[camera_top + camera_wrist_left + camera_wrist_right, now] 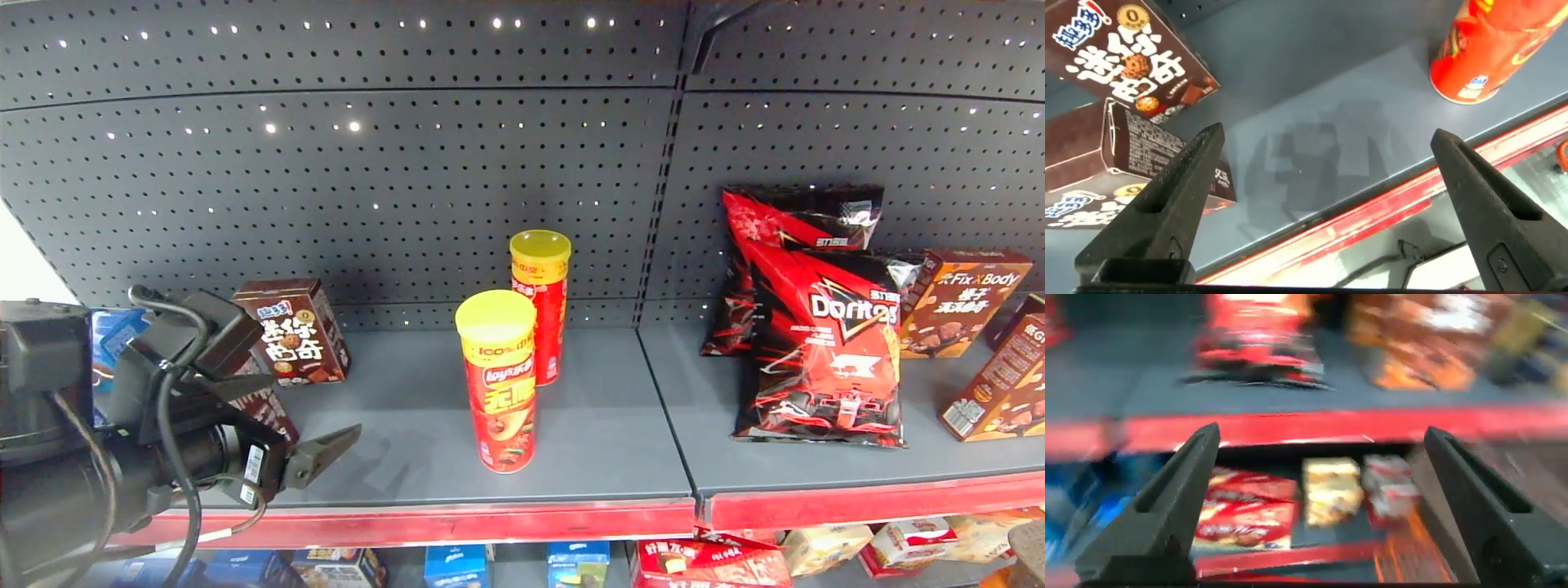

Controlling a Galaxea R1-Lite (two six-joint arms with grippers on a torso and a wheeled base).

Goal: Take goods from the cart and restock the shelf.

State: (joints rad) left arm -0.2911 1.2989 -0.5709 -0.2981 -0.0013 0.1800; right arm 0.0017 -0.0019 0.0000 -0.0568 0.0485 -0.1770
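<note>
pegboard back (408,180): dark grey, runs behind the whole bay
shelf (408,425): grey board with a red front strip, two sections joined just right of the cans
chip bags (824,351): two red-black bags on the right section. The front one stands leaning back near the edge, and the rear one (784,220) stands against the pegboard behind it, partly covered
right boxes (963,302): brown snack boxes right of the bags, one upright at the back, one (1000,376) tilted nearer the front
left boxes (298,331): brown cookie box upright at the back left. A second one (1135,155) is in front of it, partly behind the arm
front can (498,384): red tube, yellow lid, upright near the shelf's front edge, mid-bay
rear can (540,302): same kind, upright, just behind and to the right of the front can, apart from it
left gripper (1327,135): jaws spread wide, nothing held, low over the shelf front, between the left boxes and the front can, touching neither
right gripper (1321,431): jaws spread wide, nothing held, out in front of the red strip, facing the lower tier
lower-tier goods (1245,510): red bag and pale boxes, blurred
</note>
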